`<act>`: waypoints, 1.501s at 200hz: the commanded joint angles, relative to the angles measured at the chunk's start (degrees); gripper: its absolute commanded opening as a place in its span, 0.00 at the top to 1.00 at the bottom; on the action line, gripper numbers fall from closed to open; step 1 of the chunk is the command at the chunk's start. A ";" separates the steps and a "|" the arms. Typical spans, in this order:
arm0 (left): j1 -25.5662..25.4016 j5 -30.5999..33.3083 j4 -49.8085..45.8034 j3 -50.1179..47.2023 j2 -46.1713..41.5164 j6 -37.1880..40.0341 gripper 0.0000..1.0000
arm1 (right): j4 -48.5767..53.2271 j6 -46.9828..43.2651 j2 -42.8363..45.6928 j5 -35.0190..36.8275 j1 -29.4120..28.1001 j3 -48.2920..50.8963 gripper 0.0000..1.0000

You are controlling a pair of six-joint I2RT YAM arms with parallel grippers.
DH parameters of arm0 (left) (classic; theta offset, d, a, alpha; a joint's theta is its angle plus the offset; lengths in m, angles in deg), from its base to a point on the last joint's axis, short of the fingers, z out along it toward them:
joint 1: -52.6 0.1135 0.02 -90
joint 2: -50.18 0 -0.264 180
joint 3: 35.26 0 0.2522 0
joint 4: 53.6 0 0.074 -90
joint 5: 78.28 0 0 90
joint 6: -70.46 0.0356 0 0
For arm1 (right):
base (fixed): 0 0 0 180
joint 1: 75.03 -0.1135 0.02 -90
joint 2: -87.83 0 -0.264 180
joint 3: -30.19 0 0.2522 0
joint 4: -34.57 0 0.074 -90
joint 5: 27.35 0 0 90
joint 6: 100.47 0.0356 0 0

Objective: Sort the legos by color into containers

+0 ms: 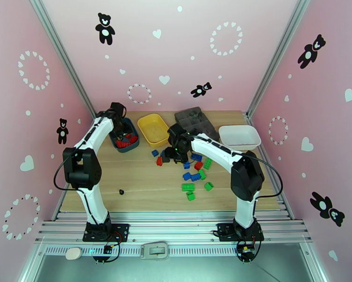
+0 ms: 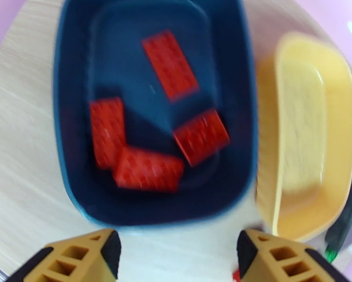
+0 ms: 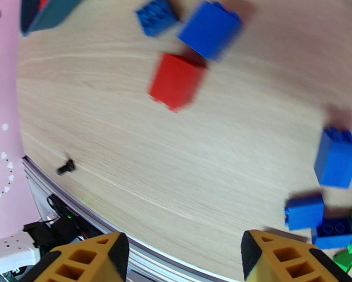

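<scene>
Pale wood tabletop [image 1: 143, 184], pink bear-and-heart walls [image 1: 185, 52]. Left gripper [image 2: 178, 254] spread wide, empty. Dark teal-blue plastic tray [image 2: 64, 137] just ahead, long axis running away from it, four red studded plastic bricks [image 2: 170, 64] inside. Right gripper [image 3: 185, 257] spread, empty, loose red brick [image 3: 176, 81] ahead.

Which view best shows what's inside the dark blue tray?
The left wrist view: the dark blue tray sits directly below, its four red bricks plain though blurred. The top external view shows it small, partly behind the left arm; the right wrist view catches one corner.
</scene>
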 commanded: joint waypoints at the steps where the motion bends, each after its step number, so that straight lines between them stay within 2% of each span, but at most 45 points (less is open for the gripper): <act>1: -4.79 -1.95 2.67 -4.98 -5.90 1.75 0.29 | -0.95 -0.73 4.41 1.39 0.74 2.96 0.30; 56: -18.49 -0.84 5.79 -14.79 -10.02 1.52 0.28 | -1.91 -1.41 10.82 3.95 2.61 9.62 0.23; 81: -23.47 -0.62 7.40 -16.32 -8.11 1.83 0.27 | -2.27 -1.00 13.80 4.63 3.51 12.74 0.22; 109: -26.82 -0.01 7.14 -14.68 -3.74 2.94 0.26 | -2.27 -0.45 16.99 5.44 3.77 16.41 0.20; 172: -27.83 0.80 5.79 -9.91 7.20 4.08 0.29 | -2.34 1.72 24.12 6.85 4.35 24.37 0.20; 239: -27.89 2.32 3.73 -4.96 12.16 3.50 0.34 | -2.37 2.39 26.02 6.78 4.49 25.94 0.21; 259: -27.87 2.34 3.62 -4.92 12.13 2.64 0.38 | -2.36 2.41 25.54 6.69 4.45 25.36 0.21; 300: -27.84 2.85 3.73 -6.97 10.24 1.77 0.55 | -2.64 2.22 24.18 6.43 4.48 23.73 0.22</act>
